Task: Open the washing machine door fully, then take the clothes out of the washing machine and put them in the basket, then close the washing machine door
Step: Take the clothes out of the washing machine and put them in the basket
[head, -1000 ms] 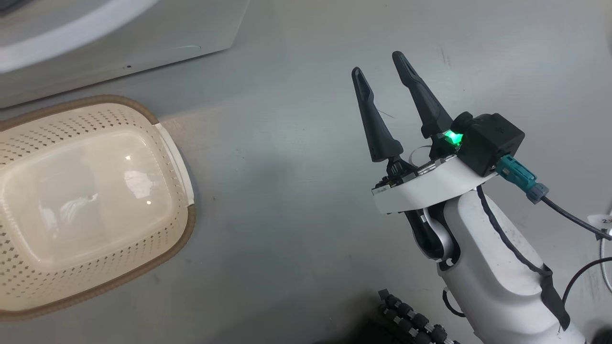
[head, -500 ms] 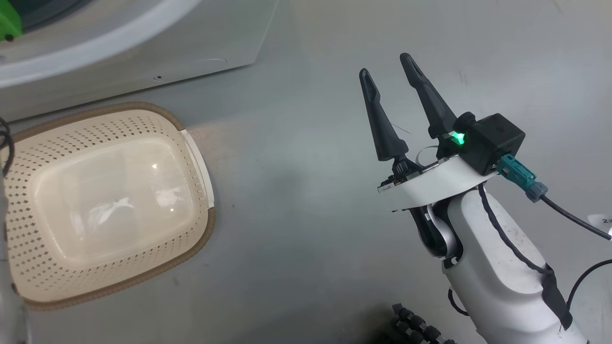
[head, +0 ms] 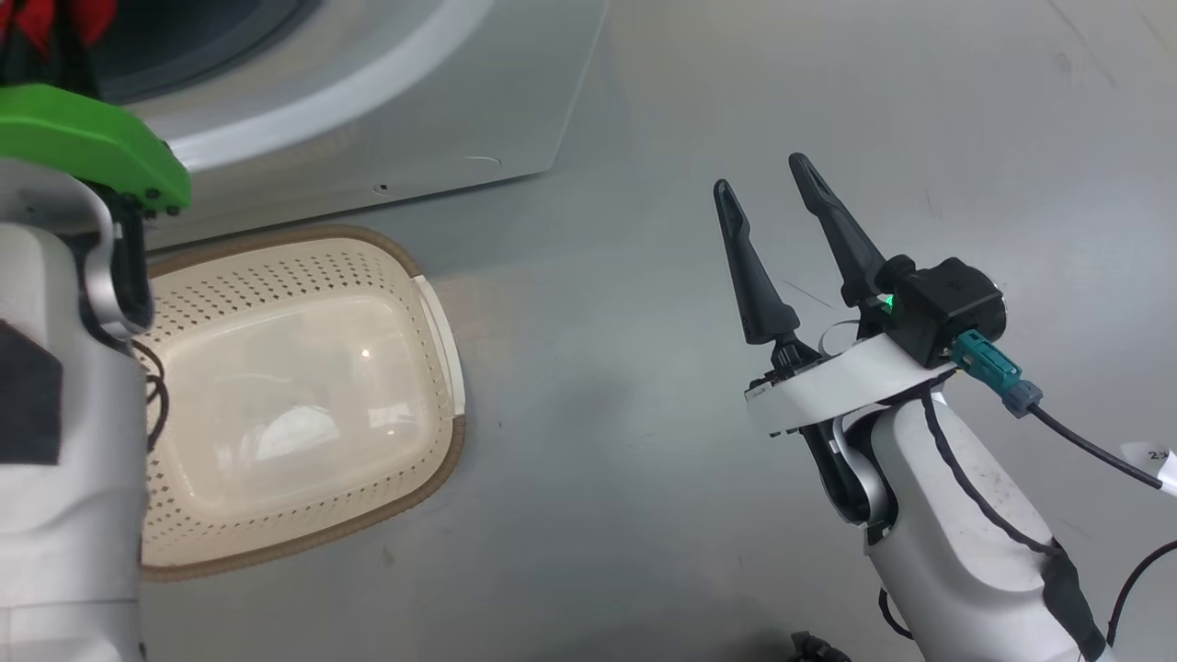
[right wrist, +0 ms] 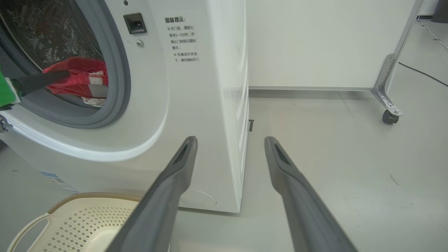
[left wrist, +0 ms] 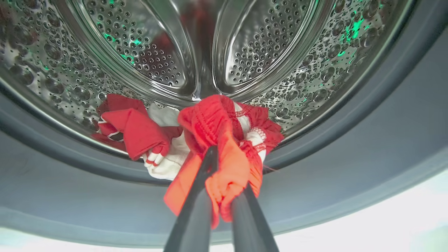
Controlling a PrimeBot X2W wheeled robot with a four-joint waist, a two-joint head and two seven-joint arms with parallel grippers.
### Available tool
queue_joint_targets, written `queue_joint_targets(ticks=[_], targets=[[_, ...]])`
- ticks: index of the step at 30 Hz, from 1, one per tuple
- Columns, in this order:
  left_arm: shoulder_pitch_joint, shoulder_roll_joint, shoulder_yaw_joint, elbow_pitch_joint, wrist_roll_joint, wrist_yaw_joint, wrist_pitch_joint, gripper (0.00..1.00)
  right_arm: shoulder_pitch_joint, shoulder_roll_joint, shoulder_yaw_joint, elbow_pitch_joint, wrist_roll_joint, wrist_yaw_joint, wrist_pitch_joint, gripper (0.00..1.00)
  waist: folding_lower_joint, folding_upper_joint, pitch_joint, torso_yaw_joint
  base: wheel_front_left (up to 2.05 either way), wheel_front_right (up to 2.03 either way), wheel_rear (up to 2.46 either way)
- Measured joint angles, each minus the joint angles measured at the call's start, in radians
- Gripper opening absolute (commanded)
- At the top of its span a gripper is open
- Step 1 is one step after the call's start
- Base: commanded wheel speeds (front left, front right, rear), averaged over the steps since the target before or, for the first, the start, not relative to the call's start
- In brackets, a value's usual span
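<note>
clothes (left wrist: 210,122) clamped in left gripper (left wrist: 225,175), apparently just inside the washing machine (right wrist: 196,105).

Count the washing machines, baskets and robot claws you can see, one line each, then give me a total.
washing machine: 1
basket: 1
claws: 2, the left claw shut on the red clothes, the right claw open
Total: 4

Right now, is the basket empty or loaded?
Empty where visible: the basket has a bare glossy floor; the clothes are at the drum.
</note>
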Motion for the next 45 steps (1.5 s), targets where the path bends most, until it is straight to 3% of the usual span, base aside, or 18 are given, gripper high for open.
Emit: queue_joint_targets(ticks=[19, 45], targets=[[0.323, -0.086, -0.042, -0.109, 0.008, 0.026, -0.163, 0.00, 0.107, -0.002, -0.033, 0.056, -0.024, 0.002, 0.000, 1.00, 0.0000, 0.0000, -0.165, 0.090, 0.00, 0.00, 0.00], [0.446, -0.089, -0.016, -0.389, 0.039, 0.060, -0.222, 0.00, 0.218, -0.002, -0.058, 0.073, -0.024, 0.002, 0.000, 1.00, 0.0000, 0.0000, -0.372, 0.128, 0.00, 0.00, 0.00]])
